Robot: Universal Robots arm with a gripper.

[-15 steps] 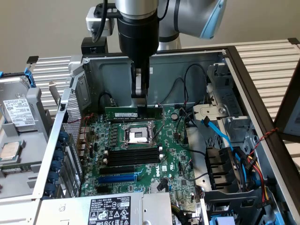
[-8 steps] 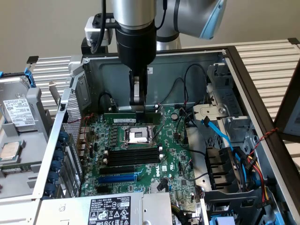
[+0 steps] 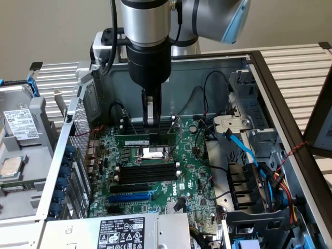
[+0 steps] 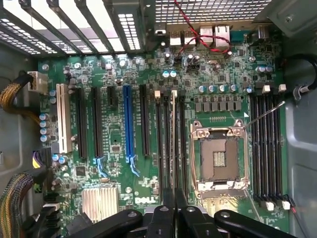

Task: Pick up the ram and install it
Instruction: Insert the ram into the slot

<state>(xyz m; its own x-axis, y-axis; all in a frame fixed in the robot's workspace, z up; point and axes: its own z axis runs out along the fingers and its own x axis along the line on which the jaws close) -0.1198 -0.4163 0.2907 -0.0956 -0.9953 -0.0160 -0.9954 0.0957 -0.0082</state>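
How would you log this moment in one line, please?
gripper: shut on ram | ram: on edge, in line with black slots beside socket | seated: cannot tell

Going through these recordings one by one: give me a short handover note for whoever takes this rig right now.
End effector: shut on the ram.
Ram: off its pick-up spot, held low over the motherboard, running along the black slots beside the CPU socket.
Done: pick-up.
Left: install. Cannot tell whether the ram is seated in a slot.
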